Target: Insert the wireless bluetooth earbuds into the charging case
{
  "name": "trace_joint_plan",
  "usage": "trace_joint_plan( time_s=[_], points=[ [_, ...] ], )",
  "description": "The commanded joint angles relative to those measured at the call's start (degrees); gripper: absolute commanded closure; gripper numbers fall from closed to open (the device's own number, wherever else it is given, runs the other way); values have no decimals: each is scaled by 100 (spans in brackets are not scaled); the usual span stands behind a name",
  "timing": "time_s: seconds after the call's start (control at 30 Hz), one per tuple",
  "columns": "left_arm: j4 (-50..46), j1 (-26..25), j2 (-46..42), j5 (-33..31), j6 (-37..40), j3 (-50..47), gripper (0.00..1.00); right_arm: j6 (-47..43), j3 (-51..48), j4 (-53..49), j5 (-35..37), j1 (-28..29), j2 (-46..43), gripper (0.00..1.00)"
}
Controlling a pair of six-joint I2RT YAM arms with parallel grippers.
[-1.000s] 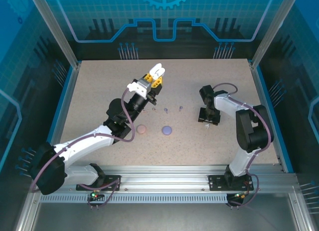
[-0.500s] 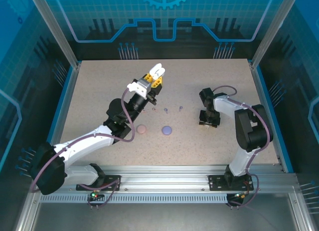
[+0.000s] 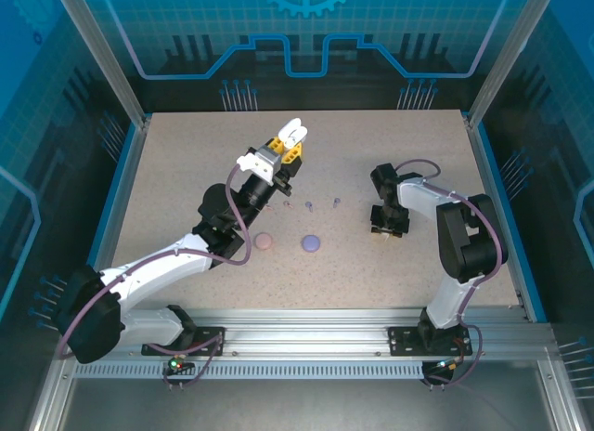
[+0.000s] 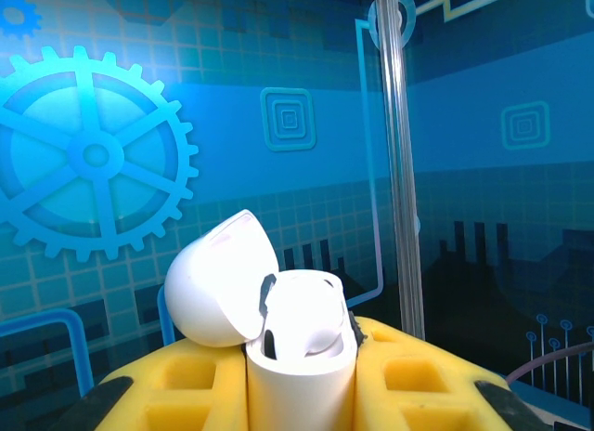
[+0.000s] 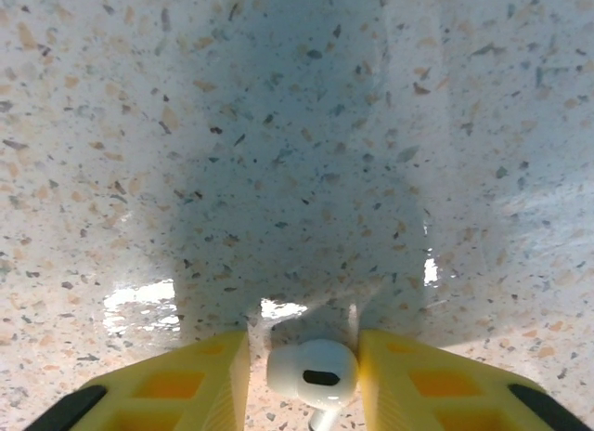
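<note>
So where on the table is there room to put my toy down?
The table's far left corner is bare, and so is the near strip between the purple case and the front rail. It's crowded in the middle: pink case, tiny earbuds, and the right hand.

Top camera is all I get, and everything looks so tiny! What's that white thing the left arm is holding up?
Observer: The left gripper holds a white charging case, and its lid is flipped open.
Operator: Ooh! Is anything inside it?
Observer: Yes, what looks like one white bud sits in the case.
Operator: And what's under the right arm?
Observer: A loose white earbud lies on the speckled table, right between the right gripper and its yellow fingers, with a little gap showing on one side.
</note>
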Motion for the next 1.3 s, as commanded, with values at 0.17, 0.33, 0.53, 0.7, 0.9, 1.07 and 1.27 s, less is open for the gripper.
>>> trace_joint_plan(
  time_s=[0.17, 0.33, 0.53, 0.7, 0.9, 1.07, 1.27],
  points=[
    [253, -27, 56, 34, 34, 88, 100, -71, -88, -26, 203, -220, 49, 70],
    [254, -18, 65, 46, 30, 108, 100, -132, -106, -26, 196, -242, -12, 74],
    [258, -19, 82, 72, 18, 126, 100, -356, -270, 263, 56, -225, -245, 78],
    [254, -26, 95, 97, 18, 138, 100, -684, -427, 688, 74, 42, -691, 78],
    [219, -20, 26, 151, 13, 119, 100, -1022, -320, 932, 563, 632, -1491, 77],
    [183, -25, -70, 194, -6, 86, 100, -1391, 96, 1030, 896, 1148, -2303, 76],
    [100, -26, -145, 248, -40, 48, 100, -2131, 960, 1193, 873, 1545, -3084, 74]
  ],
)
